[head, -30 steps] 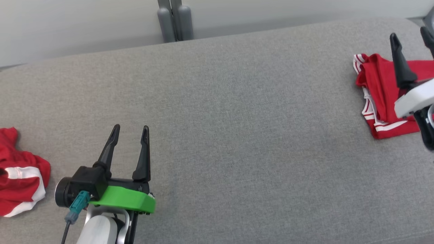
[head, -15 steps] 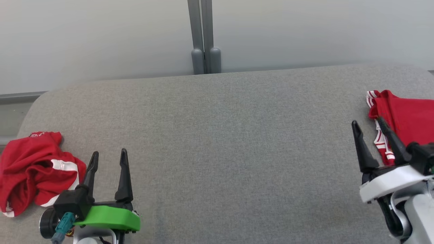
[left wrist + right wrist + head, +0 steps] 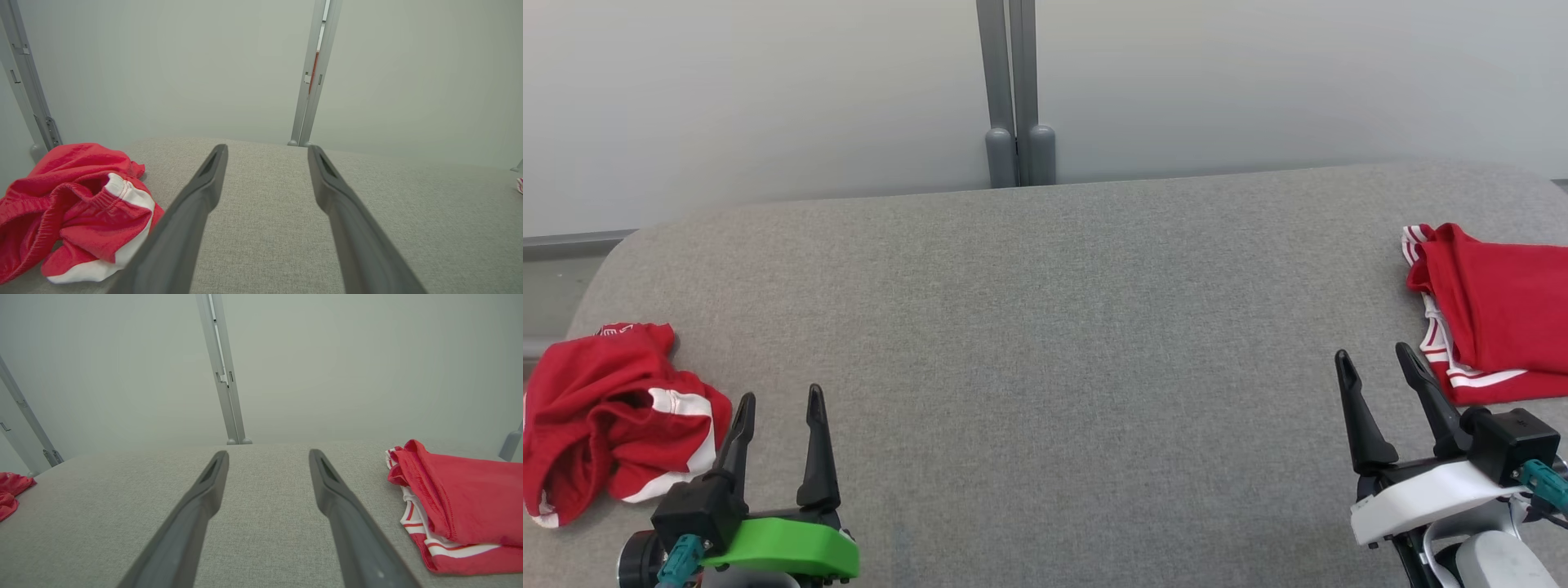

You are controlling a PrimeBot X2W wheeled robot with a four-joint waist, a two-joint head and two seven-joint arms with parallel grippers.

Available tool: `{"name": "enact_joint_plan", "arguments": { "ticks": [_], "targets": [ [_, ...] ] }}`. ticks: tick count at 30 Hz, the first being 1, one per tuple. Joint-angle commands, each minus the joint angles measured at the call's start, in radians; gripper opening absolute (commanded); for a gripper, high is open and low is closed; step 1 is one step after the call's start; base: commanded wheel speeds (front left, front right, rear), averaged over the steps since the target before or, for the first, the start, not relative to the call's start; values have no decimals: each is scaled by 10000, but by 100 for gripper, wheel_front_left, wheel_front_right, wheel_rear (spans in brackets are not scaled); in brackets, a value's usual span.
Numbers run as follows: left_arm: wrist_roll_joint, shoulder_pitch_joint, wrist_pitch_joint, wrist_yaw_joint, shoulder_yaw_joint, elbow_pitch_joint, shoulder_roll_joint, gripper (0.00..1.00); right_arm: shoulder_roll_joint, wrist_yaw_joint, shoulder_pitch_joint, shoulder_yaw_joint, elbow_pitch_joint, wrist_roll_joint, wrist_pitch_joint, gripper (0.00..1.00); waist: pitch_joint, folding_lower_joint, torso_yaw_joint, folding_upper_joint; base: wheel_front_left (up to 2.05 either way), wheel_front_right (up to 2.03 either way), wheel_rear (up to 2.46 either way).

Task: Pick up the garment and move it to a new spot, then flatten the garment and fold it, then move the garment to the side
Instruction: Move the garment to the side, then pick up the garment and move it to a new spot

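1. Crumpled red garment (image 3: 605, 416): lies bunched in a heap with white panels showing, at about 8 o'clock in the head view. It rests on the grey upholstered surface (image 3: 1045, 327) near that surface's left end. In the left wrist view (image 3: 77, 208) an elastic waistband is visible in the folds.
2. Folded red garment (image 3: 1494, 318): lies flat at about 3 o'clock in the head view, near the right end of the same surface. White striped trim shows along its left edge, as seen also in the right wrist view (image 3: 461, 506). The two garments are well apart.
3. Left gripper (image 3: 781, 394): at 7 o'clock, fingers spread apart and holding nothing. Its outer finger stands just beside the heap's right edge; contact cannot be confirmed. The left wrist view (image 3: 267, 149) shows bare fabric between the fingers.
4. Right gripper (image 3: 1373, 353): at 5 o'clock, fingers spread apart and holding nothing, near the folded garment's lower left corner but clear of it (image 3: 268, 453).
5. Surroundings: pale wall panels behind, joined by a grey post (image 3: 1013, 90) at 12 o'clock.
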Motion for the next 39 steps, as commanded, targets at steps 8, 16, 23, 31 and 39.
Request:
{"name": "enact_joint_plan", "arguments": {
  "ticks": [8,16,23,31,39],
  "targets": [
    [242,-5,-27,-179,72,65,-114,100,-43,1,-27,-13,-81,-156,-25,100,-12,1,-52,0,0,0,0],
    [353,-23,-27,-279,113,109,-201,100,-36,1,-12,-24,-35,-178,-25,100,-3,1,-10,0,0,0,0],
    [453,-155,-26,-352,95,232,-235,100,-5,1,-29,87,12,-202,-25,100,5,1,553,0,0,0,0],
    [439,-215,-14,-335,258,439,-117,100,105,1,-71,347,81,1,-25,100,-17,1,1814,0,0,0,0],
    [318,-185,120,-117,405,599,25,100,127,1,-319,771,155,57,-25,100,79,1,3058,0,0,0,0]
  ]
}}
